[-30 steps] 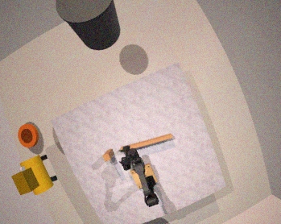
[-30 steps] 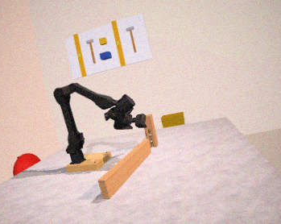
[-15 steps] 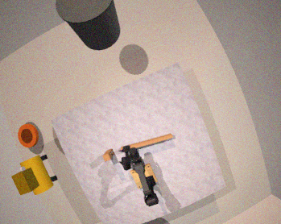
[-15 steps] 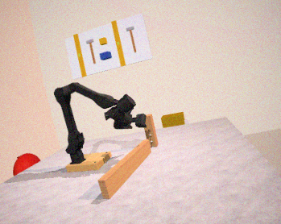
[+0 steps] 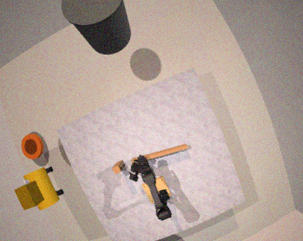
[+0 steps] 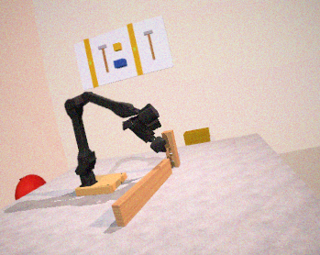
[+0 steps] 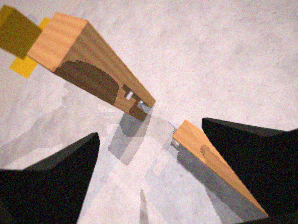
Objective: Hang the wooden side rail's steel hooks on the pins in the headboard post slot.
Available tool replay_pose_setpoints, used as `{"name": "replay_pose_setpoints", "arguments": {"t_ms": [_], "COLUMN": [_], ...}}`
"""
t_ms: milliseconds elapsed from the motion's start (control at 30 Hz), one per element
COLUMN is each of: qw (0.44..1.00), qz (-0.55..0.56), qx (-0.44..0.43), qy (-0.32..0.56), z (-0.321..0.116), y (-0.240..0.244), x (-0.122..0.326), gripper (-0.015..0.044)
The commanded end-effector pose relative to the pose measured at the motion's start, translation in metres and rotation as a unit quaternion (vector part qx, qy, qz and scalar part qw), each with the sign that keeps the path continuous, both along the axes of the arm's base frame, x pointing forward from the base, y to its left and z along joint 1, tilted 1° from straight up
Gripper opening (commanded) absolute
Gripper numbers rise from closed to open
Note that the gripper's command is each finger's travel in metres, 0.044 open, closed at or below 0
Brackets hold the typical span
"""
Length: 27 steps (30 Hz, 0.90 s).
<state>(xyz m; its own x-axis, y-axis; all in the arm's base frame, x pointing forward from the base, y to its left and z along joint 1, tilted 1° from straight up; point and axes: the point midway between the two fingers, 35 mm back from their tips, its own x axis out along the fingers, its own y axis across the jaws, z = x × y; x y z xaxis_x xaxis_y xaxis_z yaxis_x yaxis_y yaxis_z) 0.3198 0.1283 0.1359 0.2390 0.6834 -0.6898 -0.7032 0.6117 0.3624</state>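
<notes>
The wooden side rail (image 5: 168, 152) (image 6: 141, 194) (image 7: 210, 157) rests along the table, standing on its narrow edge. Its hook end points toward the headboard post, with a gap between them in the wrist view. Small metal hooks (image 7: 175, 143) show at that end. The headboard post (image 5: 118, 167) (image 6: 172, 146) (image 7: 102, 57) stands upright; its slot with two light pins shows low on one face in the wrist view. My gripper (image 6: 159, 145) (image 7: 151, 129) is wide open and empty, tilted down above the rail's hook end, near the post. The right finger overlaps the rail in the wrist view.
The arm's yellow base (image 5: 151, 193) (image 6: 100, 184) is on the table (image 5: 207, 173). Beyond the table are a dark bin (image 5: 109, 32), an orange ring-shaped object (image 5: 24, 152), a yellow object (image 5: 49, 197) and a red ball (image 6: 30, 185). A tool board (image 6: 157, 27) hangs on the wall.
</notes>
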Motion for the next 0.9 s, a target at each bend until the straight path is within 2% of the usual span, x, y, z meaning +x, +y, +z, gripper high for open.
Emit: {"name": "replay_pose_setpoints", "arguments": {"t_ms": [0,200,400,633,867], "qw": [0.99,0.938,0.846,0.699,0.522], "qz": [-0.1,-0.259,-0.418,-0.593,-0.744], "qx": [-0.009,-0.023,-0.034,-0.038,-0.026], "qy": [0.101,0.231,0.329,0.398,0.415], "z": [-0.001,-0.002,0.0,0.004,0.011], "y": [-0.004,-0.011,-0.02,-0.032,-0.044], "x": [0.006,0.012,0.016,0.019,0.02], "gripper": [0.044,0.044,0.044,0.044,0.044]}}
